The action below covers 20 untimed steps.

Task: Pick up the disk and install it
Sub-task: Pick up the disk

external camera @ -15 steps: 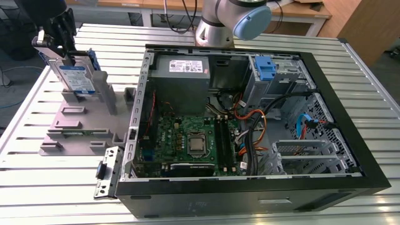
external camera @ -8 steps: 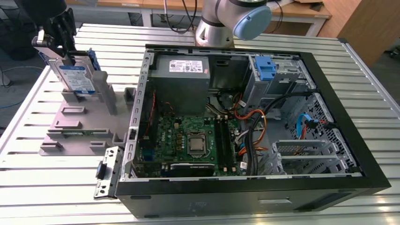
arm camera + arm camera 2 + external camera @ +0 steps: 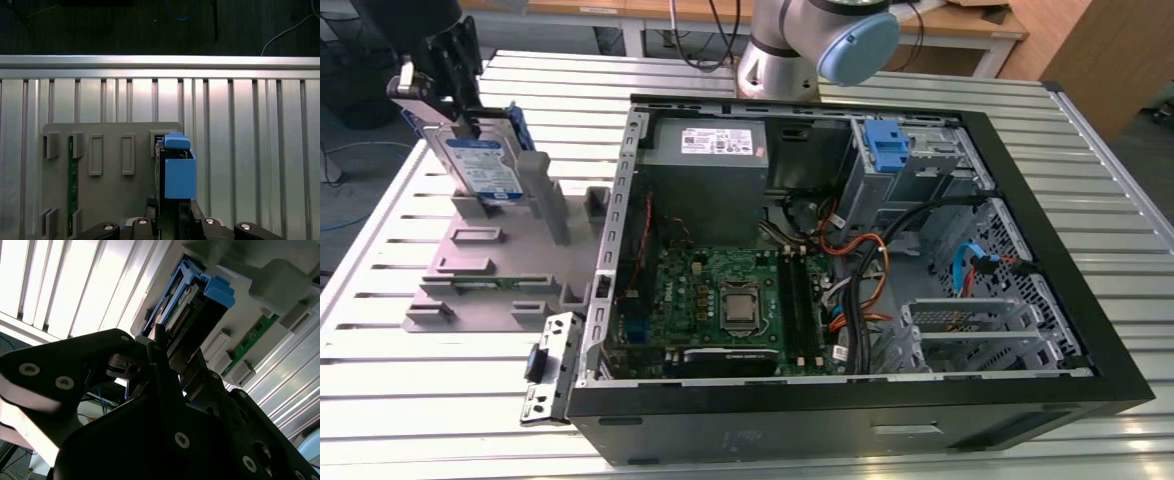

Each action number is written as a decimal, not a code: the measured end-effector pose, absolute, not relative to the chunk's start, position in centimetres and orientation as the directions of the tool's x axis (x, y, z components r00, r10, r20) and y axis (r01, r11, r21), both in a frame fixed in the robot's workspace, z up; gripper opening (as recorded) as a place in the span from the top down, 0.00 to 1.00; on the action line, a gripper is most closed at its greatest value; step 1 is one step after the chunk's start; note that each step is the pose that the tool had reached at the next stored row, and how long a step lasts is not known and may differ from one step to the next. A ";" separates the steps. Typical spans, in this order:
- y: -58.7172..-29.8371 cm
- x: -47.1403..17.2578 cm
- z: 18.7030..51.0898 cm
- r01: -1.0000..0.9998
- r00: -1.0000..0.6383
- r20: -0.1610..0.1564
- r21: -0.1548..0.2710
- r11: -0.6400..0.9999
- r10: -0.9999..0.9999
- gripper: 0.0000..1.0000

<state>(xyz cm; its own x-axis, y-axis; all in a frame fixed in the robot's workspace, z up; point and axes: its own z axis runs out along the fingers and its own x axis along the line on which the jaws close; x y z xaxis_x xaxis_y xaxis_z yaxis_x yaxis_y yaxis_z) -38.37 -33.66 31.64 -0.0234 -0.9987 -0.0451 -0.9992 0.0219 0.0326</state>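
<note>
While the black gripper [image 3: 454, 105] hangs over the far part of the ribbed aluminium table [image 3: 400, 400], at the exterior view's left, it is clamped on the upper edge of the disk [image 3: 478, 168]. The disk is a flat silver hard drive with a white-and-blue label, framed by a blue plastic carrier. It stands upright on its edge, and its lower end is at the grey plastic holder block [image 3: 480, 270], which lies flat on the table.

In the first wrist view the disk [image 3: 177, 172] is seen edge-on, and the gripper [image 3: 174, 217] has one jaw on each side of it. A thin green circuit strip [image 3: 72, 185] sits in another slot of the holder block [image 3: 110, 200], well apart from the disk. In the second wrist view the jaws of the gripper [image 3: 177, 357] press on the two faces of the disk [image 3: 192, 310].

To the exterior view's right of the holder block, just beside it, lies the open black computer case [image 3: 847, 400]. Inside it are a green motherboard [image 3: 720, 300], a grey power-supply box [image 3: 707, 150] at the far side and a bare blue plastic bracket [image 3: 887, 145].
</note>
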 end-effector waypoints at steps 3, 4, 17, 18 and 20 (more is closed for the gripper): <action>-33.7 -38.4 31.9 -0.999 -0.023 -0.045 0.032 0.022 -0.999 0.65; -33.7 -38.4 32.1 -0.999 -0.023 -0.045 0.032 0.022 -0.999 0.65; -33.7 -38.4 34.1 -0.999 -0.023 -0.045 0.032 0.022 -0.999 0.65; -33.7 -38.4 34.3 -0.999 -0.023 -0.045 0.032 0.022 -0.999 0.65; -33.7 -38.4 34.7 -0.999 -0.023 -0.045 0.032 0.022 -0.999 0.65</action>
<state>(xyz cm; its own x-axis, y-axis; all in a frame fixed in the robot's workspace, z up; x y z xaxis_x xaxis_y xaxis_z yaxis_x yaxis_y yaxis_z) -38.36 -33.66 34.68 -0.0233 -0.9987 -0.0452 -0.9992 0.0219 0.0322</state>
